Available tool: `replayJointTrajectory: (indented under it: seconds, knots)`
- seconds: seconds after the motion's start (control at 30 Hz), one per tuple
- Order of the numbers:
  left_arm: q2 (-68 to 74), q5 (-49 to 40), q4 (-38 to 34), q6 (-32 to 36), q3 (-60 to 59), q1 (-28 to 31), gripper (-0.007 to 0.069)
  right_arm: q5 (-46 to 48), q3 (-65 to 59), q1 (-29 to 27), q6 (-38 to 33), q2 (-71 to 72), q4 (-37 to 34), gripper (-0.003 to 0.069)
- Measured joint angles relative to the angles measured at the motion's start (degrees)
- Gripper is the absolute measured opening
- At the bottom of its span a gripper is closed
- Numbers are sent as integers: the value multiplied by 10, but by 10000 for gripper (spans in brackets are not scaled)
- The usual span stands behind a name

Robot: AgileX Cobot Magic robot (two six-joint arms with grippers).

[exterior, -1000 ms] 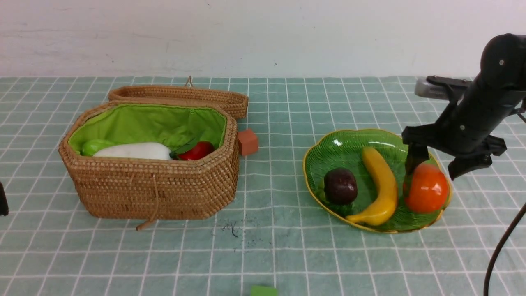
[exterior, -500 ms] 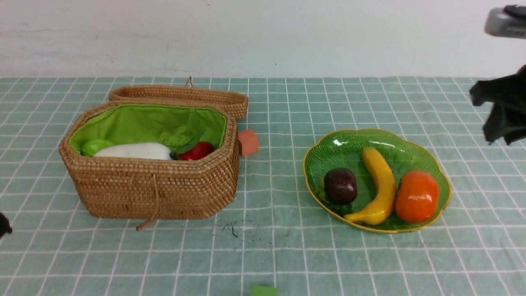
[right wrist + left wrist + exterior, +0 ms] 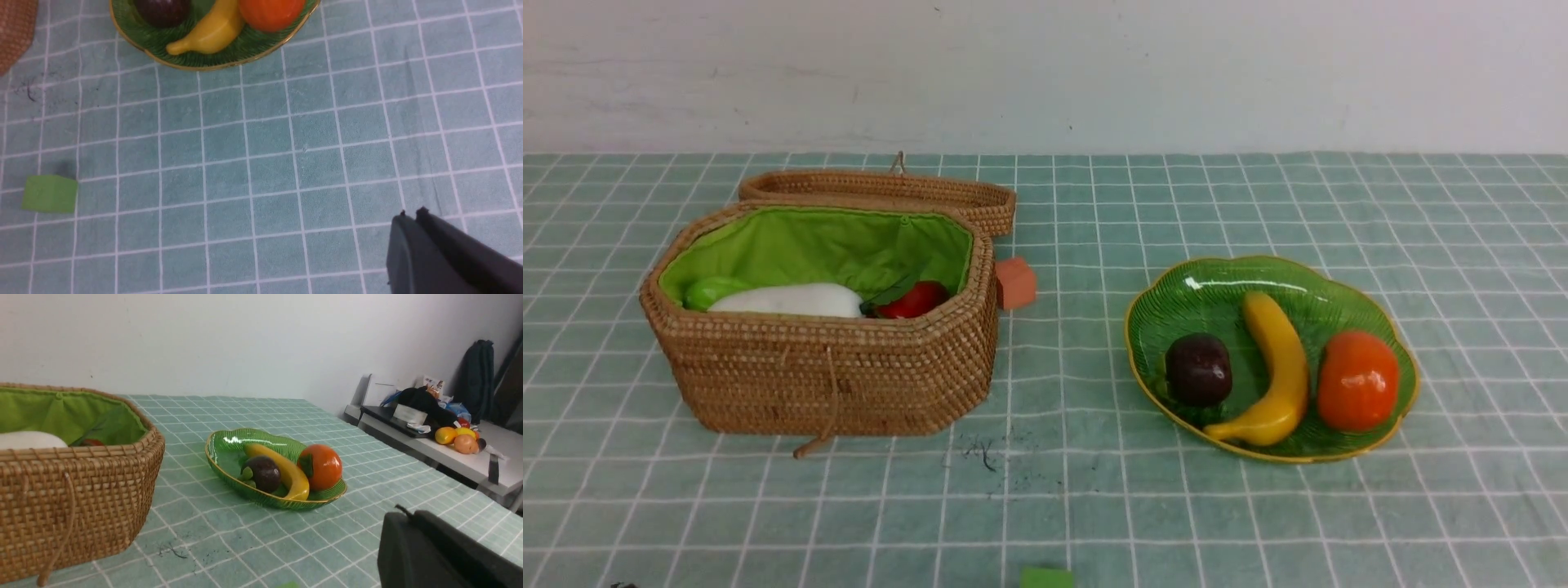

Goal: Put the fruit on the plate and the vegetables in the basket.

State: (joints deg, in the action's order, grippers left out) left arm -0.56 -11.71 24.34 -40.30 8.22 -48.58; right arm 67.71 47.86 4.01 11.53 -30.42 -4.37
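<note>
On the green plate (image 3: pixel 1192 290) lie the fruit: a dark mangosteen (image 3: pixel 1198 369), a yellow banana (image 3: pixel 1278 371) and an orange persimmon (image 3: pixel 1357 380). The wicker basket (image 3: pixel 825 376) at the left holds the vegetables: a white radish (image 3: pixel 788 300), a red pepper (image 3: pixel 915 300) and a light green gourd (image 3: pixel 709 290). Neither arm shows in the front view. The left gripper (image 3: pixel 404 516) is shut and empty above the cloth, near side of the basket. The right gripper (image 3: pixel 410 216) is shut and empty over bare cloth, well away from the plate (image 3: pixel 143 34).
A small orange-red block (image 3: pixel 1015 282) sits beside the basket's right end, and the basket's lid (image 3: pixel 882 189) lies open behind it. A green block (image 3: pixel 1047 578) (image 3: pixel 50 193) lies near the table's front edge. A side table with clutter (image 3: pixel 445 433) stands beyond the cloth.
The right arm has let go of the persimmon on the plate, lifted away to the right and left the front view; its jaws have shut. The left arm's tip has also left that view.
</note>
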Motion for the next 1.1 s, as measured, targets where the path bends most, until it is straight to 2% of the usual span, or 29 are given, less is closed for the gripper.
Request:
replayJointTrajectory:
  seconds: [0.13, 0.23, 0.27, 0.37, 0.53, 0.83, 0.97, 1.0, 1.07, 1.1]
  knots:
    - [0, -25, 0, 0, -3, 0, -13, -33, -69, 0, 31, 91, 12, 21]
    - [0, -42, 0, 0, -3, 0, -13, -72, -100, 0, 47, 104, 23, 25]
    - [0, -52, 0, 0, -3, 0, -13, -112, -124, 0, 59, 106, 38, 31]
    - [0, -73, 0, 0, -3, 0, -13, -140, -155, 0, 71, 106, 70, 40]
    - [0, -104, 0, 0, -3, 0, -13, -145, -191, 0, 73, 106, 105, 48]
    - [0, -166, 0, 0, -4, 0, -13, -158, -206, 0, 74, 112, 117, 56]
    - [0, -191, 1, 0, -4, 0, -13, -292, -264, -20, 43, 196, 115, -6]
    - [0, -192, 2, 0, -4, 0, -13, -300, -264, -23, 39, 200, 113, -8]
    - [0, -197, 8, 0, -4, 0, -13, -384, -353, -35, -12, 251, 82, -18]
    - [0, -197, 8, 0, -4, 0, -13, -388, -353, -36, -15, 254, 80, -18]
